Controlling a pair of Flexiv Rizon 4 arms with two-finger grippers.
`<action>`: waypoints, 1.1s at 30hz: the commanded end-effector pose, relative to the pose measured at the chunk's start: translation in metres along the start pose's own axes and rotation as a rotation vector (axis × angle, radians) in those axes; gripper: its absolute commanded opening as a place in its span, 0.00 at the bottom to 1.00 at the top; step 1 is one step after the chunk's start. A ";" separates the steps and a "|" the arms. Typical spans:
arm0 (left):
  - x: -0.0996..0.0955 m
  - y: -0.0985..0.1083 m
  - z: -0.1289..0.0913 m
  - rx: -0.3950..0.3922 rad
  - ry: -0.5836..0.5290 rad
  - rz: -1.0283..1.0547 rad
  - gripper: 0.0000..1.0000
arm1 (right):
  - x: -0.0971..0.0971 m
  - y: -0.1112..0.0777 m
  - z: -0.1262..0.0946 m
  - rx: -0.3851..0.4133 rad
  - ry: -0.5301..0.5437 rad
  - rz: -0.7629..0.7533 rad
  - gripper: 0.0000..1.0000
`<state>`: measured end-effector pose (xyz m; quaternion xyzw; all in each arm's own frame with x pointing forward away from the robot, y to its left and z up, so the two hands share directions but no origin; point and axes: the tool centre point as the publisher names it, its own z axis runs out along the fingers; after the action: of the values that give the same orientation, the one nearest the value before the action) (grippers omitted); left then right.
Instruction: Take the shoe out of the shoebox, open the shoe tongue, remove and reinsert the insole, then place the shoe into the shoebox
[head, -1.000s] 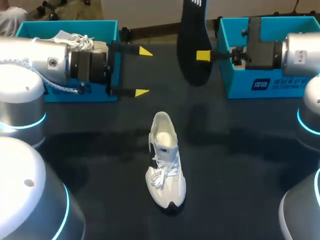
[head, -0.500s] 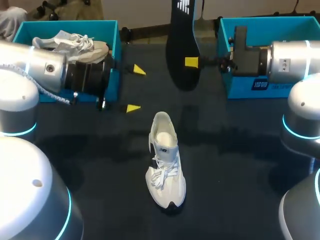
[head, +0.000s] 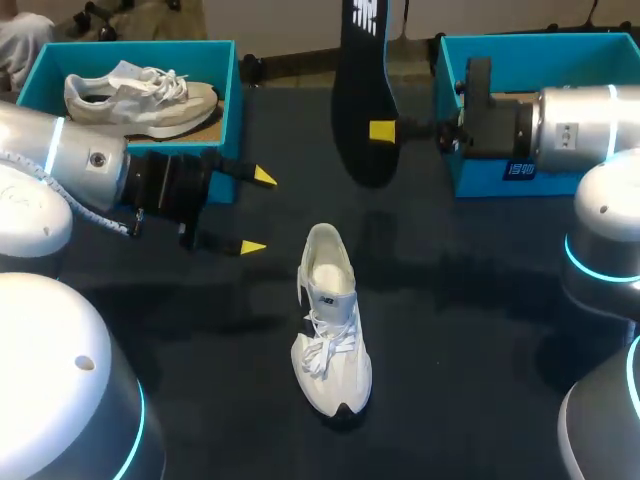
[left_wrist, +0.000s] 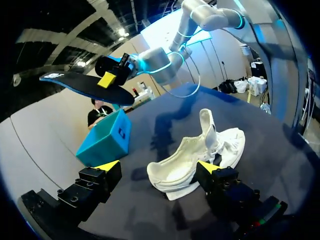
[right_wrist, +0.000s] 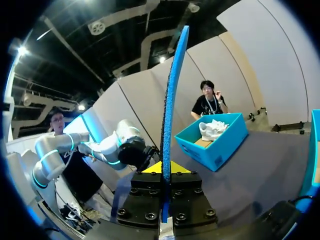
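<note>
A white shoe (head: 330, 320) stands upright on the dark table, toe towards me, its opening wide. My left gripper (head: 256, 211) is open to the shoe's far left, apart from it. In the left wrist view the shoe (left_wrist: 200, 150) lies just ahead of the open left gripper (left_wrist: 157, 167). My right gripper (head: 382, 130) is shut on a black insole (head: 362, 90) and holds it up in the air behind the shoe. The right wrist view shows the insole (right_wrist: 170, 110) edge-on, rising from between the shut fingers of the right gripper (right_wrist: 163, 167).
A teal shoebox (head: 229, 95) at the back left holds a second, greyish shoe (head: 140, 97). Another teal shoebox (head: 450, 120) stands at the back right, behind my right wrist. Bare dark table surrounds the white shoe.
My left arm has drawn back from the left box, towards the left and nearer me, its gripper still open. The right gripper shifted slightly left with the insole.
</note>
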<state>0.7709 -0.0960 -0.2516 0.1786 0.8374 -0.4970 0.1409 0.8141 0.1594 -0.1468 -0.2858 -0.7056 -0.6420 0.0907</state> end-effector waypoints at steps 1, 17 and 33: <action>0.002 -0.002 -0.005 -0.034 0.017 -0.014 1.00 | 0.002 -0.018 0.005 -0.032 -0.009 -0.019 0.00; 0.020 0.016 0.008 -0.143 0.097 -0.071 1.00 | 0.003 -0.059 0.029 -0.023 0.005 -0.030 0.00; 0.028 0.022 0.012 -0.185 0.101 -0.102 1.00 | 0.003 -0.072 0.039 -0.027 0.035 -0.024 0.00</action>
<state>0.7572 -0.0927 -0.2861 0.1466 0.8934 -0.4154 0.0885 0.7845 0.1932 -0.2108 -0.2671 -0.6998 -0.6560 0.0930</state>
